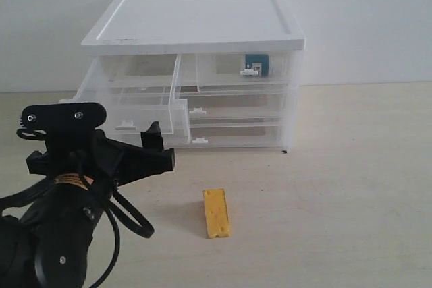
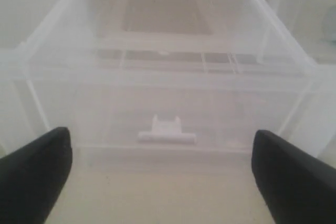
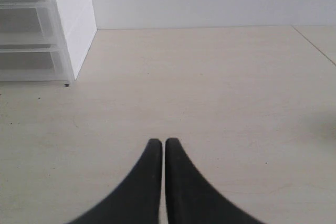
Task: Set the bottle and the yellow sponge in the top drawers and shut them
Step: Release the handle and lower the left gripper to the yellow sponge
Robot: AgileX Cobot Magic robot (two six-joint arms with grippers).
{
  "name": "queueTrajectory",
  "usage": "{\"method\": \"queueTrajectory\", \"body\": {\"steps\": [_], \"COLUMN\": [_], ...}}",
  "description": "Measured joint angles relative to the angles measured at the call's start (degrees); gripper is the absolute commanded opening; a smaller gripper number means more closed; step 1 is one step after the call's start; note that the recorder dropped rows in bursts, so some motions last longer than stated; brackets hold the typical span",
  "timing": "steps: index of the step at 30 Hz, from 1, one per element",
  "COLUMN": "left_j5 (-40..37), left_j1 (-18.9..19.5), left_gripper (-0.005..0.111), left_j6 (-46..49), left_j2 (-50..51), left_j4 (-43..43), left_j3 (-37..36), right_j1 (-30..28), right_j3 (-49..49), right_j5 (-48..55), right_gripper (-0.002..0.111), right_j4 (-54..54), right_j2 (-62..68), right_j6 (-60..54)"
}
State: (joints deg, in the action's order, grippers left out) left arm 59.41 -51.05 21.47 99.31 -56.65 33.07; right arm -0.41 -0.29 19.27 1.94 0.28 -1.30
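We judge the task about half done. The bottle (image 1: 256, 64) already stands inside the right top drawer (image 1: 223, 75) of the drawer unit (image 1: 196, 18), its teal label showing through the clear front, and that drawer looks pushed in flush. The left top drawer (image 1: 145, 109) is pulled well out and, as far as we can see through its walls, holds nothing.

The sponge (image 1: 217, 213) lies flat on the table (image 1: 351, 166), in front of the unit and apart from it, its long side pointing roughly toward the drawers. Nothing touches it.

The left tool (image 2: 160, 135) faces the front of the pulled-out drawer, its jaws spread wide on either side of the small white handle (image 2: 167, 129) without touching it, and it has hold of nothing. The right tool (image 3: 163, 142) hangs over bare table on the unit's right side, jaws pressed together and gripping nothing. It does not show in the exterior view.

So we take the step in hand to be the change from opening the drawer to fetching the sponge. Next, we think the left arm should back away from the drawer front, swing across to the sponge and come down over it with the jaws across its narrow width. The block is soft and light, so a gentle squeeze should do. It then has to be lifted over the drawer's front wall, dropped inside, and the drawer pushed shut.
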Motion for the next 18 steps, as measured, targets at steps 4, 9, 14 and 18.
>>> {"method": "queueTrajectory", "body": {"steps": [4,9,14,18], "left_j5": [-7.4,-20.3,-30.8,-42.0], "left_j1": [0.0,0.0,0.0,0.0], "left_gripper": [0.083,0.081,0.07,0.02], "left_j6": [4.1,21.8,39.4,50.8], "left_j2": [-3.8,-11.4,-17.9,-23.2], "left_j4": [-3.1,-13.9,-23.4,-27.2], "left_j3": [-0.1,-0.1,-0.1,-0.1], "right_j1": [0.0,0.0,0.0,0.0], "right_j3": [0.0,0.0,0.0,0.0], "right_j5": [0.0,0.0,0.0,0.0], "right_gripper": [0.0,0.0,0.0,0.0], "right_j4": [0.0,0.0,0.0,0.0], "right_j2": [0.0,0.0,0.0,0.0], "right_j6": [0.0,0.0,0.0,0.0]}}
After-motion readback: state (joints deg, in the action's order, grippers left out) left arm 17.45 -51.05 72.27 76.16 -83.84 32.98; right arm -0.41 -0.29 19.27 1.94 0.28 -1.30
